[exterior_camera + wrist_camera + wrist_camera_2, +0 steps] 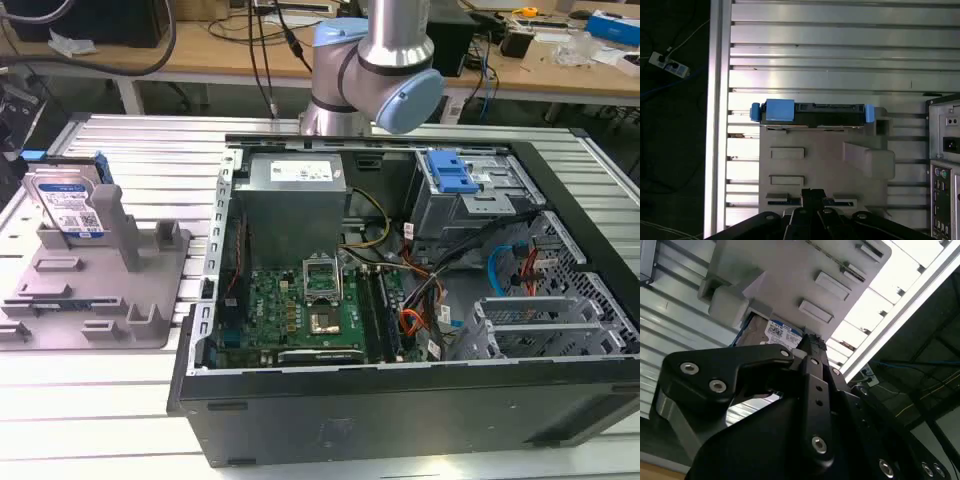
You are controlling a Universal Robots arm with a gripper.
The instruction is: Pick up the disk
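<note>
Jaws closed and empty, the black gripper (812,194) fills the foreground of the first wrist view, its tip showing against one end of the grey plastic fixture (810,165). At the fixture's other end, apart from the gripper, the disk (812,111) stands on edge, a blue rail at each side. In the second wrist view its white-and-blue label shows just past the gripper's tip.

In the exterior view an open-sided computer case (400,410) lies nearest on the slatted metal desk (90,420), exposing a green motherboard (300,305), a grey power supply (295,195) and a blue drive bracket (452,172). On the exterior view's left, clear of the case, sits the fixture. The disk is upright at the fixture's far end, label to the camera, beside a tall post. Behind the case rises the robot arm (375,70), and beyond it stand wooden benches (200,50) strewn with cables.
</note>
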